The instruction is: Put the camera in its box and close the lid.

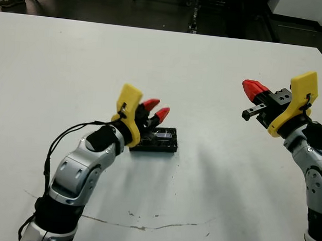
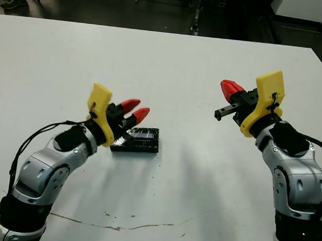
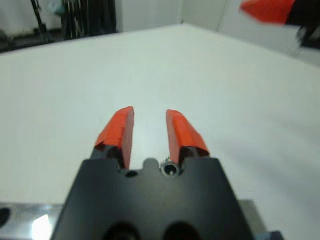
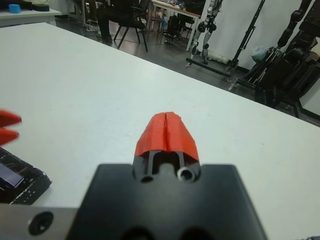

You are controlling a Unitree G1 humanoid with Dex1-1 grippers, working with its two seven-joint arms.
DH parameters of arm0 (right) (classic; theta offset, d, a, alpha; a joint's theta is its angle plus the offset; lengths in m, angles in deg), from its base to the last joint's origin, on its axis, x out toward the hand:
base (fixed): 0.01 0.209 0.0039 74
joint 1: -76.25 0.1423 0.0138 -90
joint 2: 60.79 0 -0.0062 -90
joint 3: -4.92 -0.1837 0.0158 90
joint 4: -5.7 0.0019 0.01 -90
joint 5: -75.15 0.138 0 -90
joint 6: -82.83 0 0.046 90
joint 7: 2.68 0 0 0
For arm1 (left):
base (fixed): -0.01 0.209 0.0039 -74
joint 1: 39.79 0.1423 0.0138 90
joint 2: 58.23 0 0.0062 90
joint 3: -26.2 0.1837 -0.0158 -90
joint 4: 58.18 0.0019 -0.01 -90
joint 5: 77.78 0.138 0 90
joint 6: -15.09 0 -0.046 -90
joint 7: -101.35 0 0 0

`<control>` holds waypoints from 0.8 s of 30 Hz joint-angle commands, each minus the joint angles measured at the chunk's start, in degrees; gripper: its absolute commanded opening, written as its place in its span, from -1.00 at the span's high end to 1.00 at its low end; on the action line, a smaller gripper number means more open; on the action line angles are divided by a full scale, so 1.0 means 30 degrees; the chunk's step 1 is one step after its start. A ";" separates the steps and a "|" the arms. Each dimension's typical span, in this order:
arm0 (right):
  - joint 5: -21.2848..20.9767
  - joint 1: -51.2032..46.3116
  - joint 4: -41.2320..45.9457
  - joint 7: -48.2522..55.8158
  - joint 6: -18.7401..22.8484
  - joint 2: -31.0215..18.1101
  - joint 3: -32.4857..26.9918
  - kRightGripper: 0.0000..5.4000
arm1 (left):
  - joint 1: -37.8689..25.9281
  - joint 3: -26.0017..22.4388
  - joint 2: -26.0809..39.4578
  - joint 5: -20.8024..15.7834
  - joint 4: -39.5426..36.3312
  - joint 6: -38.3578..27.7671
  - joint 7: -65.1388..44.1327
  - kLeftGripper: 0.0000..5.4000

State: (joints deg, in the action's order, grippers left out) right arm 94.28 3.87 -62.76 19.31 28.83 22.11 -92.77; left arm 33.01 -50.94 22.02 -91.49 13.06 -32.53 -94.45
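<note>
**Lid seated on box — confirm closure before withdrawing**

You see one black rectangular unit on the white table (image 1: 212,172), just in front of the left gripper (image 1: 155,110). Its glossy upper face is the lid (image 1: 163,134); the dark walls below it are the box (image 1: 160,147). The camera is not visible — judge it to be inside, but you cannot confirm this.

The left gripper hovers above the near-left end of the unit, fingers (image 3: 119,131) parted by a narrow gap and holding nothing. The right gripper (image 1: 253,88) is raised well apart to the right, its tips pressed together and empty.

Handling: treat the unit as light, rigid and slippery on its glossy top — likely to slide if pushed sideways. Press straight down on the lid's centre, or grip across the short walls.
</note>
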 commanded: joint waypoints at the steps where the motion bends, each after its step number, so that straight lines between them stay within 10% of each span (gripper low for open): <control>1: 0.0076 -0.0176 -0.0020 -0.0134 0.0242 -0.0164 -0.0145 1.00 | 0.0487 0.0498 0.0335 0.0520 0.0365 0.1093 0.0291 0.72; 6: -0.0011 -0.0174 -0.0113 -0.0030 0.0057 -0.0311 -0.0099 1.00 | 0.0873 0.0558 0.0524 0.0680 0.0610 0.1981 0.0253 1.00; 24: 0.0184 -0.0074 -0.0083 -0.0047 0.0241 -0.0261 -0.0197 1.00 | 0.2518 0.0749 0.0595 0.1023 0.2360 0.3393 0.0823 1.00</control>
State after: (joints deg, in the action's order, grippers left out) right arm 94.57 3.87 -62.88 19.35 28.82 22.07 -92.80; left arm 35.49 -49.51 22.49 -89.67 15.86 -26.08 -92.84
